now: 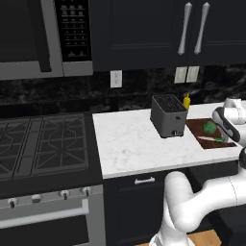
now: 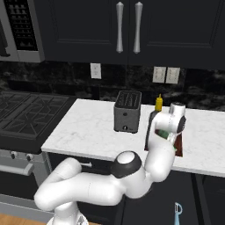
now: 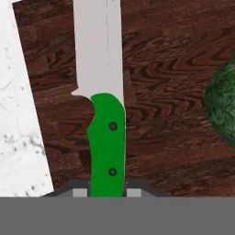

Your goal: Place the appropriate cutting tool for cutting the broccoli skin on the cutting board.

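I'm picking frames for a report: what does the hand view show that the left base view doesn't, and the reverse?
Hand view alone: the wood grain of the cutting board, the two rivets on the green handle of the cutting tool, and the gripper with a fingertip either side of that handle.

Left base view alone: the toaster, a yellow bottle behind it, the stove, the microwave and the wall outlets.

Both: the board, the tool lying on it, the broccoli beside it, and the white marble counter.
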